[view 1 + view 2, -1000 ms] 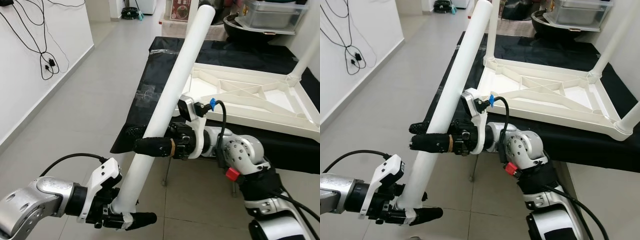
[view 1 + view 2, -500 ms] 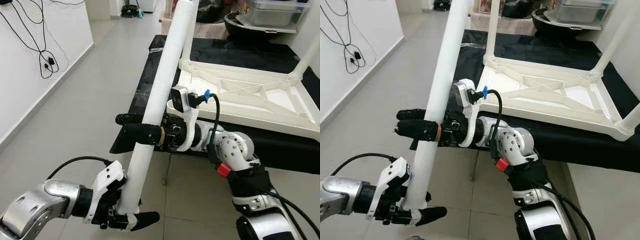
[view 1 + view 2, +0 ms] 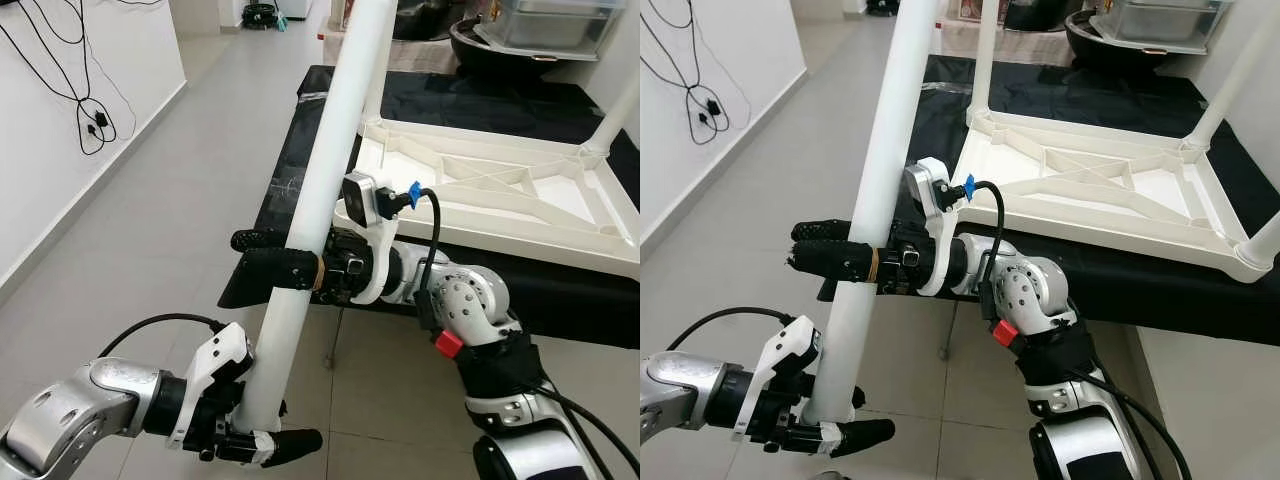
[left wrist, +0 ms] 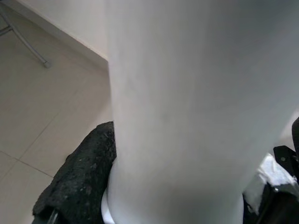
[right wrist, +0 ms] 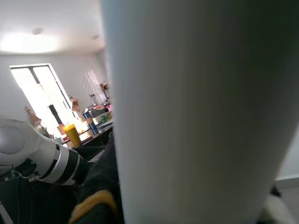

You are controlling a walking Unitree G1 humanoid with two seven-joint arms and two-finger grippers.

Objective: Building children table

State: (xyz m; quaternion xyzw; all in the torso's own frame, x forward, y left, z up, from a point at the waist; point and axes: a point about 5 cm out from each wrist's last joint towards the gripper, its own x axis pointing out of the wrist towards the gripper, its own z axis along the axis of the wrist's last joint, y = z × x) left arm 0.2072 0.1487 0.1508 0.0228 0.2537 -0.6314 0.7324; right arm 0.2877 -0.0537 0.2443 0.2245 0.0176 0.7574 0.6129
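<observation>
Both tools are clamped on one long white table leg (image 3: 325, 170): my right tool (image 3: 262, 262) grips it about mid-length, fingers wrapped either side, and my left tool (image 3: 262, 442) pinches its lower end at about the height of the worktop. I hold the leg steeply tilted, its upper end leaning toward the near-left corner of the upturned tabletop (image 3: 500, 195).

That tabletop lies underside up on the black-covered worktop (image 3: 300, 160), its ribs showing. Measured from the tabletop: one leg (image 3: 1225, 90) stands upright in its far-right corner, another (image 3: 985, 55) rises at its far-left corner, and a third (image 3: 1265, 240) seems to be seated at its near-right corner, though the frame edge cuts it and I can't be sure.

So by my reckoning most legs are in and the one I carry is the last. What is left is to bring its end over the empty near-left socket and seat it, then turn the table upright.
</observation>
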